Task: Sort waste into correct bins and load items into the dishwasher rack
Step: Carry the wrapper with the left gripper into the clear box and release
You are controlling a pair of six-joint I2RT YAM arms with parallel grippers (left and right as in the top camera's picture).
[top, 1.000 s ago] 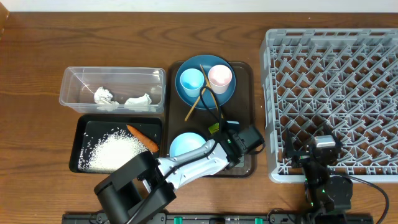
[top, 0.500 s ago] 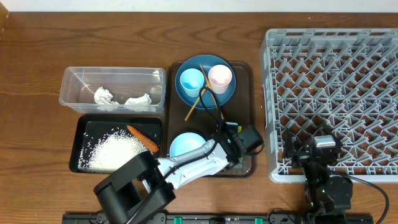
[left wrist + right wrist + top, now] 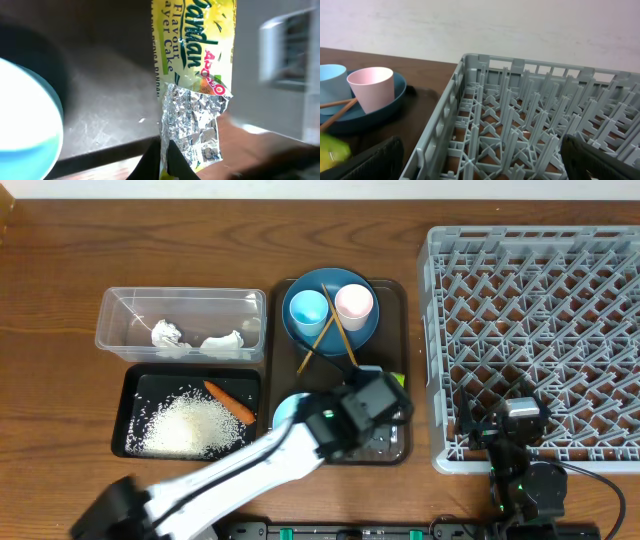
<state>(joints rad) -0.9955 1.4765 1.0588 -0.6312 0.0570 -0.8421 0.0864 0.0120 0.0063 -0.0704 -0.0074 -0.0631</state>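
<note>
Our left claw [image 3: 164, 159] clamps the snack wrapper [image 3: 192, 75], seemingly held aloft; next we carry it to the clear box [image 3: 180, 323] far left of the claw.

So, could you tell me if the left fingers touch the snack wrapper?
Touching: left wrist view shows the fingers pinching the snack wrapper at its foil end.

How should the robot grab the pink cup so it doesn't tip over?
I'd pinch the pink cup by its rim, coming straight down, one finger inside and one outside on the side facing the rack. It stands upright, mouth open, the light-blue cup crowds its other side, and the chopsticks lie against the plate in front.
</note>
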